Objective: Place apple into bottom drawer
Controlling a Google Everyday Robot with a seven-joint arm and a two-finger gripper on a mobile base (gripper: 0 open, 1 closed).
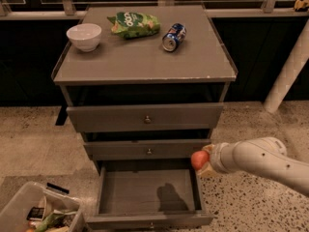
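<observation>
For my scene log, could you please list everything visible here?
bowl: one, white, cabinet top, back left
chip bag: one, green, cabinet top, back centre
can: one, blue, on its side, right of the bag
cabinet: one, grey-brown, centre
top drawer: one, grey-brown, highest
middle drawer: one, grey-brown, below it
bottom drawer: one, grey, lowest, pulled open
bin: one, pale, floor, lower left
pole: one, white, right
apple: one, red, beside the open drawer's right side
gripper: one, white, right of the bottom drawer, jaws shut on the apple
</observation>
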